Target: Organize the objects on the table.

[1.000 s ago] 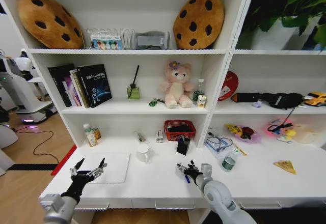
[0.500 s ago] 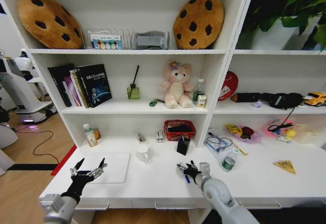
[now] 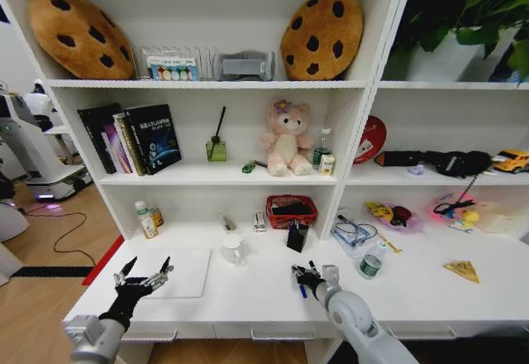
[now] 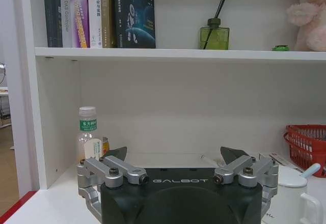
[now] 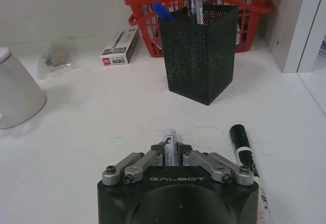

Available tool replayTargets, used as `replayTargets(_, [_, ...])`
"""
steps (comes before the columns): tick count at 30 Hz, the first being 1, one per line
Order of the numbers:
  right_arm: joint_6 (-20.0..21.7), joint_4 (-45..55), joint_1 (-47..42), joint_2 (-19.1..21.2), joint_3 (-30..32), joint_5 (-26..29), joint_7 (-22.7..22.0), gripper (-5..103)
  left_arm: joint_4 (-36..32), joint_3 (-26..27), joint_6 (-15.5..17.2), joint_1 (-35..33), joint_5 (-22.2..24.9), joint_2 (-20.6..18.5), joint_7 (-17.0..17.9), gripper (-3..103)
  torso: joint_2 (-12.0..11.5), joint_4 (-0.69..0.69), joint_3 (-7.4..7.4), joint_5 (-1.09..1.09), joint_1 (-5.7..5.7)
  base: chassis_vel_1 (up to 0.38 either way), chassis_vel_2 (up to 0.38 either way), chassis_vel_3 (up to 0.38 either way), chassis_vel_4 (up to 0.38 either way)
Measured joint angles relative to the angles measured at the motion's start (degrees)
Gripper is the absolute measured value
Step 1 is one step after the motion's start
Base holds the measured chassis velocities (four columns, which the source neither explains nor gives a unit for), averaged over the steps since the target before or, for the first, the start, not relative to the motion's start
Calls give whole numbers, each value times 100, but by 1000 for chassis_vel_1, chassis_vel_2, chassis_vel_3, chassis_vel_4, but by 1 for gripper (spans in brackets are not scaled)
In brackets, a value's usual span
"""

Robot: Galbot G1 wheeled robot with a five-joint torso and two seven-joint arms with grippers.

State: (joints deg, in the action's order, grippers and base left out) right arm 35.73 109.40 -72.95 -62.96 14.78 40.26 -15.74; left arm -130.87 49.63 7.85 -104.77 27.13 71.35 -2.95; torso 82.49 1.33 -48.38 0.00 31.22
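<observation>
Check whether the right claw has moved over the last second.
Yes, slightly. The right claw, shut on a pen, has shifted a little rightward and nearer the desk's front edge, judged against the pen cup.

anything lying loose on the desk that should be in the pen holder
Yes. A black marker lies flat on the white desk, outside the black mesh pen holder. The right gripper has its jaws shut on a second pen beside it. The left gripper hovers open.
</observation>
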Motion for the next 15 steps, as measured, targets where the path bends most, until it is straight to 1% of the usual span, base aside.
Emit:
replayTargets(5, [-32,12,-63,-10,58,-16,4,12,0,0,0,0,0,0,0,100,0,0,0,0,0,0,0,0,0])
replayTargets(7, [-169,90,-134,-18,108,-79,15,12,0,0,0,0,0,0,0,100,0,1,-2,1,0,0,0,0,0])
replayTargets(8, [-169,90,-134,-18,108,-79,15,12,0,0,0,0,0,0,0,100,0,1,-2,1,0,0,0,0,0])
replayTargets(9, [-294,200,-145,-18,147,-164,55,12,0,0,0,0,0,0,0,100,-1,4,-2,3,0,0,0,0,0])
replayTargets(12, [-515,406,-79,8,250,-370,174,12,0,0,0,0,0,0,0,100,0,2,-2,0,0,0,0,0,0])
replayTargets(14, [-959,547,243,77,355,-693,379,12,0,0,0,0,0,0,0,100,0,1,-1,-1,0,0,0,0,0])
replayTargets(15, [-959,547,243,77,355,-693,379,12,0,0,0,0,0,0,0,100,0,1,-1,-1,0,0,0,0,0])
